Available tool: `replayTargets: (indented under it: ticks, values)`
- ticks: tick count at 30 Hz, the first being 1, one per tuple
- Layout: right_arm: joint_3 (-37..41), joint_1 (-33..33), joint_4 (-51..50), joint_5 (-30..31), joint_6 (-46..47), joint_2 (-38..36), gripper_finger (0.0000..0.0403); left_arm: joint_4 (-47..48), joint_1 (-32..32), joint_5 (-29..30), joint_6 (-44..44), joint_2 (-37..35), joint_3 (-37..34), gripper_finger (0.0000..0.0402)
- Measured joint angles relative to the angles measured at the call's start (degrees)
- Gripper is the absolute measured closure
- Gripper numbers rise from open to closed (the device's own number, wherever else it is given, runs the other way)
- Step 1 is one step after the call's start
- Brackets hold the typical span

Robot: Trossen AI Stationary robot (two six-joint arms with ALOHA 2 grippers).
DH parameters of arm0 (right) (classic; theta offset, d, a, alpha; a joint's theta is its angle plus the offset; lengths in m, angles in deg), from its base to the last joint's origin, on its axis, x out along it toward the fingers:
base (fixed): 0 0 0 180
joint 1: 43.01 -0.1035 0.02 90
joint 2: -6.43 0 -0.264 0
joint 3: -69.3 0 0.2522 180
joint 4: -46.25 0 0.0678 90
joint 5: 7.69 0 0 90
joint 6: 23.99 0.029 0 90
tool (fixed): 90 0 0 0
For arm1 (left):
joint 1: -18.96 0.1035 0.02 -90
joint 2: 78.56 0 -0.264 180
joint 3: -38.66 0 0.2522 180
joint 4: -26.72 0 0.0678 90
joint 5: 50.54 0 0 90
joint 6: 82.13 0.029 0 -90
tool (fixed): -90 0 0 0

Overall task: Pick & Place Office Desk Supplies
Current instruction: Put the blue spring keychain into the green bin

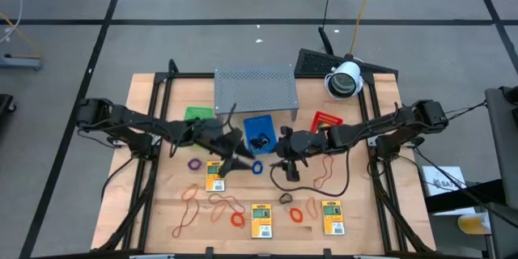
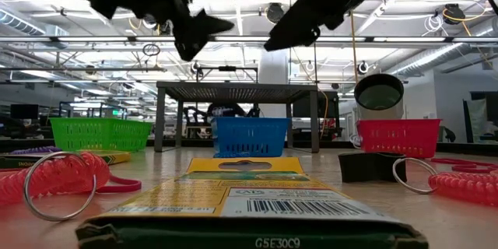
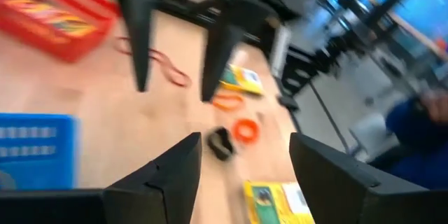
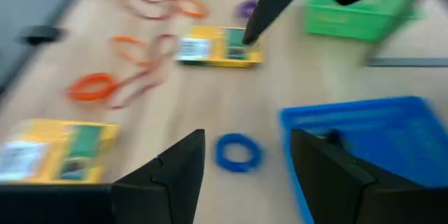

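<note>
Both grippers hover open above the table's middle, just in front of the blue tray (image 1: 259, 125), facing each other and touching nothing. My left gripper (image 1: 241, 152) comes in from the left and my right gripper (image 1: 285, 160) from the right. A blue ring (image 4: 238, 152) lies flat on the wood below and between them. Yellow packets (image 1: 214, 176) (image 1: 261, 220) (image 1: 332, 216), orange rings (image 1: 237, 220) (image 1: 297, 214), a purple ring (image 1: 194, 163), a dark clip (image 3: 220, 142) and orange-red rubber-band loops (image 1: 190, 202) lie flat toward the near edge.
A green tray (image 1: 197, 115), the blue tray and a red tray (image 1: 326, 120) stand in a row in front of the grey perforated shelf (image 1: 253, 89). A white camera (image 1: 344, 79) sits at the back right. A dark cable (image 1: 324, 170) loops under the right arm.
</note>
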Motion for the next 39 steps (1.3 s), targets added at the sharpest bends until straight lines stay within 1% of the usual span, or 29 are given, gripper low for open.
replayTargets:
  ticks: [2, 5, 7, 9, 13, 14, 17, 24, 27, 28, 31, 35, 37, 39]
  values:
    - [0.00, -0.79, 0.57, -2.98, 0.94, 0.10, 0.0202, 0.00, -2.34, 0.10, 2.01, 0.00, 0.00, 0.0184]
    - [0.05, -2.94, 2.09, -2.69, 1.94, 1.87, 0.0202, 0.00, -5.11, 2.75, 4.67, 0.00, 0.00, 0.0184]
    - [1.28, -4.65, 4.72, -2.61, 4.78, 2.84, 0.0202, 0.05, -6.37, 5.07, 6.04, 0.00, 0.00, 0.0182]
    - [2.51, -5.87, 13.10, -2.40, 7.70, 5.21, 0.0202, 0.07, -7.24, 7.33, 7.20, 0.00, 0.00, 0.0179]
    - [6.09, -8.43, 26.21, 2.04, 12.58, 9.52, 0.0202, -0.33, -7.84, 10.27, 8.65, -0.02, 0.00, 0.0177]
    - [6.45, -9.04, 28.91, 3.43, 13.82, 10.77, 0.0202, -0.33, -7.84, 10.62, 8.58, -0.02, 0.00, 0.0177]
    - [7.07, -10.80, 31.52, 9.69, 17.85, 14.34, 0.0202, -0.25, -7.80, 11.05, 8.53, -0.04, 0.00, 0.0176]
    - [6.80, -14.18, 31.82, 28.23, 30.28, 22.28, 0.0203, -0.28, -7.76, 11.16, 8.84, -0.07, 0.00, 0.0176]
    - [6.84, -15.23, 31.58, 34.71, 35.06, 24.98, 0.0207, -0.28, -7.76, 11.16, 8.84, -0.07, 0.00, 0.0176]
    - [6.84, -15.40, 32.18, 35.86, 36.14, 25.73, 0.0209, -0.28, -7.76, 11.16, 8.85, -0.07, 0.00, 0.0176]
    - [6.76, -15.47, 32.94, 37.78, 39.00, 27.26, 0.0216, -0.31, -7.76, 11.16, 9.12, -0.07, 0.00, 0.0176]
    - [6.75, -14.69, 32.78, 37.64, 39.56, 27.96, 0.0224, -0.31, -7.76, 11.14, 9.15, -0.07, 0.00, 0.0176]
    - [6.75, -13.92, 32.65, 36.68, 38.36, 28.02, 0.0226, -0.28, -7.76, 11.12, 9.23, -0.07, 0.00, 0.0176]
    - [6.75, -12.91, 32.93, 34.42, 37.23, 28.02, 0.0227, -0.26, -7.76, 11.12, 9.48, -0.07, 0.00, 0.0176]
